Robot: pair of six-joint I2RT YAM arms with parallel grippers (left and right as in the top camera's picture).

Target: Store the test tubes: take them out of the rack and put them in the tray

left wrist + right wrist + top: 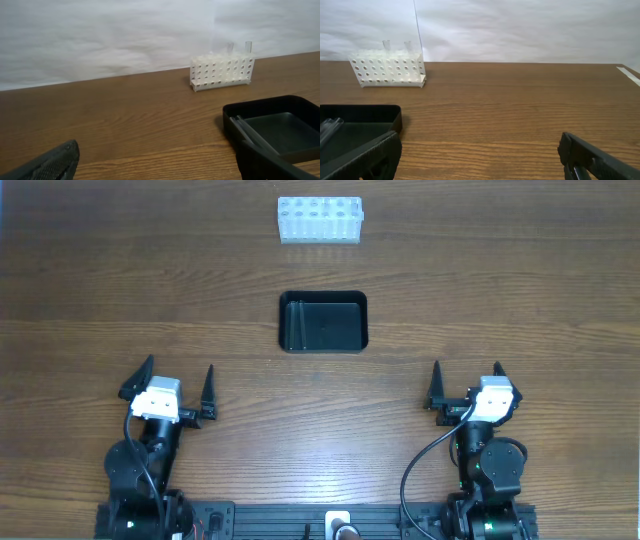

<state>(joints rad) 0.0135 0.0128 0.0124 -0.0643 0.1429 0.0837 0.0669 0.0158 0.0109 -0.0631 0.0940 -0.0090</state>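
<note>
A white perforated rack (320, 220) stands at the far side of the table. In the left wrist view the rack (221, 72) has two clear test tubes (248, 46) sticking up at one end. The black tray (340, 325) lies nearer, in the middle, with clear tubes (297, 323) lying along its left wall. My left gripper (180, 377) is open near the front left, well short of the tray. My right gripper (467, 375) is open at the front right. The right wrist view has the rack (387, 70), the tray (370, 114) and tubes (330, 127) lying in it.
Bare wooden table surrounds the tray and rack. A white wall (520, 30) rises behind the table's far edge. Both arm bases (320, 520) sit along the front edge.
</note>
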